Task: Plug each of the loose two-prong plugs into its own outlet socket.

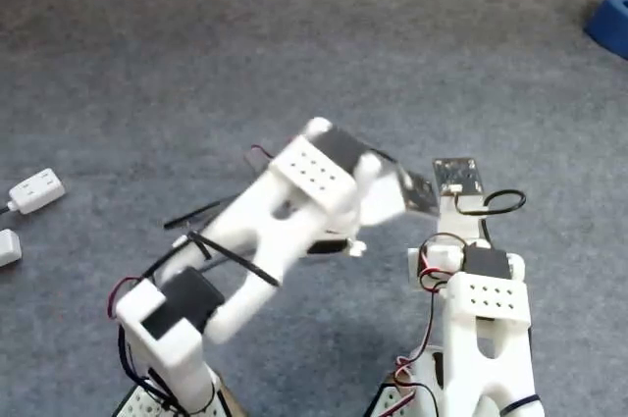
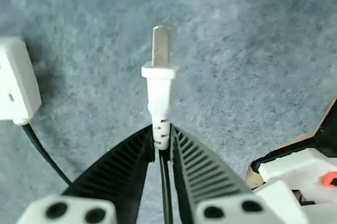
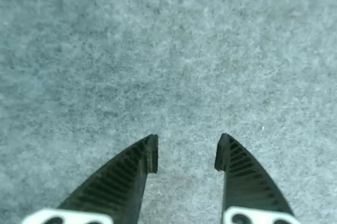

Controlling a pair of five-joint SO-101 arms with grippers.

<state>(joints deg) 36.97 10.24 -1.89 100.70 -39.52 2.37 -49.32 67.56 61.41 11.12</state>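
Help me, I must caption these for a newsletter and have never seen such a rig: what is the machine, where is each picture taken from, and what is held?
It is two white robot arms on grey carpet: one arm stretched out, the other arm folded. The high view looks down on both; the other two come from a camera on each wrist, looking along its pincer. The left pincer is shut on a white two-prong plug, prongs pointing away. A white outlet socket with a black cord lies nearby. The right pincer is open and empty.
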